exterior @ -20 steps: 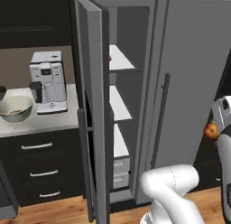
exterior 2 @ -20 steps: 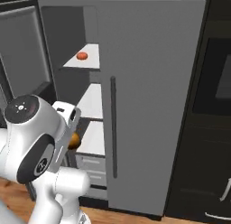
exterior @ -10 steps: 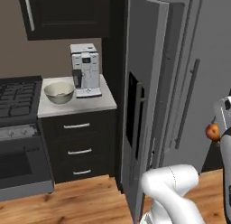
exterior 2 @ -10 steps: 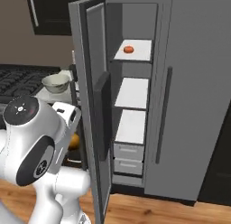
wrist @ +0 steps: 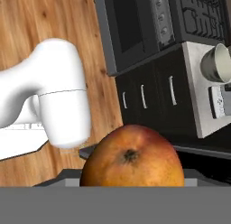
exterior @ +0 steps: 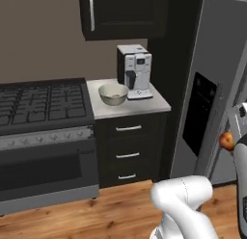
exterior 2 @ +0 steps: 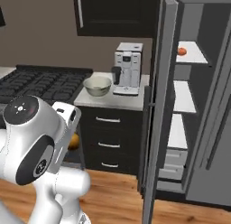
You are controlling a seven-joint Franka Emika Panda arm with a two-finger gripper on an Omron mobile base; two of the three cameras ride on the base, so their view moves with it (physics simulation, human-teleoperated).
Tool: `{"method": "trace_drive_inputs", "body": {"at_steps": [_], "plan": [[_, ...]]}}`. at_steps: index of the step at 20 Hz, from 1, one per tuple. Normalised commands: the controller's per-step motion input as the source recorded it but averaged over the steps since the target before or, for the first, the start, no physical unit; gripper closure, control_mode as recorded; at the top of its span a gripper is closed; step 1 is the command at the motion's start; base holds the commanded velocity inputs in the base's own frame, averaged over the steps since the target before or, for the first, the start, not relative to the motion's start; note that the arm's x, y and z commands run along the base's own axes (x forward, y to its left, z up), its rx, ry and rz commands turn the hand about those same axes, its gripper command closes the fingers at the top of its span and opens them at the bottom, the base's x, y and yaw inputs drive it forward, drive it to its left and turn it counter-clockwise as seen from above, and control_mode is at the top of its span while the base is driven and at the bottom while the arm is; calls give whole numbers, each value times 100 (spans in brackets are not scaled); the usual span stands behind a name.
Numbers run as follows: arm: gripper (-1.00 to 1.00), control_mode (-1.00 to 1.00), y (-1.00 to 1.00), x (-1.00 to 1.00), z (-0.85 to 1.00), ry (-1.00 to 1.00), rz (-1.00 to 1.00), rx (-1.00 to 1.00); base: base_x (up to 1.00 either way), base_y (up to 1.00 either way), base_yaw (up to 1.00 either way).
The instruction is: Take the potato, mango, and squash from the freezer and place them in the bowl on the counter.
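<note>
Mango sits right at the jaws in the hand view, big and close, with its dark stem spot turned to the camera. The fingers themselves are partly hidden behind the fruit, so I cannot tell for sure how the jaws stand; since the fruit hangs in the air at the hand and rests on nothing, I judge they are pinching it. In the left base view the same mango shows at the right edge, beside the white arm, held clear of the freezer door so that it can travel freely.

Bowl stands on the counter, well apart from the jaws, just beside the coffee machine. Seen from the hand, the bowl lies far beyond the fruit, toward the upper right, with the stove next to it.

Behind the open door 1 small red-orange thing lies on the upper shelf of the freezer; what it is I cannot tell. My judgement: the step in hand is carrying the mango to the bowl, and the jaws need to come over the rim before releasing.
</note>
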Motion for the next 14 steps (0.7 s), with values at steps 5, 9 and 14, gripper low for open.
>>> {"method": "trace_drive_inputs", "body": {"at_steps": [5, 9, 14], "plan": [[100, 100, 0, 0, 0, 0, 0, 0, 76, 100, -2], [100, 100, 0, 0, 0, 0, 0, 0, 100, 100, -10], [100, 100, 0, 0, 0, 0, 0, 0, 98, 26, -17]]}}
